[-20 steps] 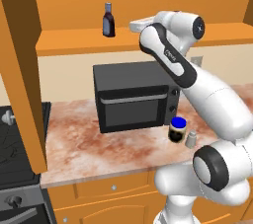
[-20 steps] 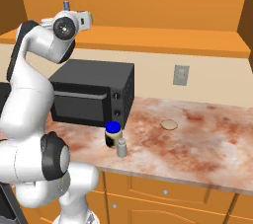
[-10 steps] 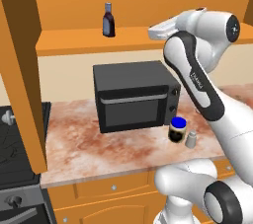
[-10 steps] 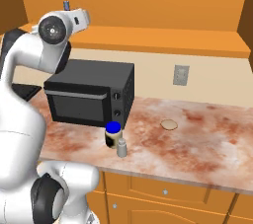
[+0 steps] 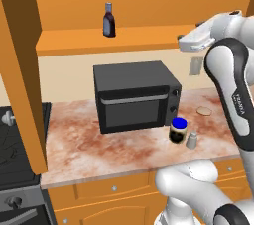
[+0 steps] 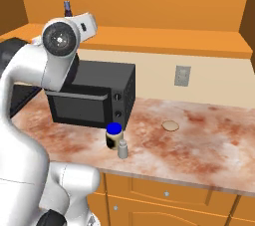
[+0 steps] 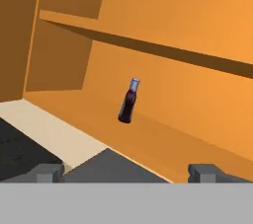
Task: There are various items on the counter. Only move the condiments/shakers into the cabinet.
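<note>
Upper left of the left base view: dark purple bottle upright on the cabinet shelf, already stowed. Centre: black microwave on the counter. Just right of it, blue-lidded jar with the tiny grey shaker touching or just beside it, both not yet moved. Tan disc further right, leave it. Gripper up at shelf height, jaws released, holding nothing. Risks as I see it: jar and shaker sit so close that reaching for one likely knocks the other over; arm coming down could clip the microwave's top corner
</note>
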Available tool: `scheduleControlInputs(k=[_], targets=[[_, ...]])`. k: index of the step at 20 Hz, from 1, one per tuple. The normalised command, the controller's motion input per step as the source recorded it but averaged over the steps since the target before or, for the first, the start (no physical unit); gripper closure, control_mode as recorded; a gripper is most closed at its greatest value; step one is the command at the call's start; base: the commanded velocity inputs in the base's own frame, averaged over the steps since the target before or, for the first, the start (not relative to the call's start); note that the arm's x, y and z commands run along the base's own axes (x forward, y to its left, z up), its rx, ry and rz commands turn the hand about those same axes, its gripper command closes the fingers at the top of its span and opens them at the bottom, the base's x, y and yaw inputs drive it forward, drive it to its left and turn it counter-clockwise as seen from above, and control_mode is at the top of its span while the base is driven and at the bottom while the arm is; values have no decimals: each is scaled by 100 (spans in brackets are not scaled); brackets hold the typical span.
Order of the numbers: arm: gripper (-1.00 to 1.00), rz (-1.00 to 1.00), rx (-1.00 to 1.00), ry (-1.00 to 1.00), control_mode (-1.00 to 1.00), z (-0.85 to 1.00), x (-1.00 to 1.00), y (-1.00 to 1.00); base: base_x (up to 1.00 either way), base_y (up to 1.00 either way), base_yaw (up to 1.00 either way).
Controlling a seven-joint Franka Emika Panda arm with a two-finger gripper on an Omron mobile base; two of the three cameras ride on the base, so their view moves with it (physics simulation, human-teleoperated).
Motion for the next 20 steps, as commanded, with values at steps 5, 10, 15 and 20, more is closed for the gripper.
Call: scheduleControlInputs(k=[5,10,15,20], targets=[[-100,13,1,-8,-100,-37,-39,-57,0,0,0],[-100,6,0,0,-100,-49,-16,-29,0,0,0],[-100,0,-2,4,-100,-63,0,-24,0,0,0],[-100,3,-1,10,-100,-64,3,-16,0,0,0]])
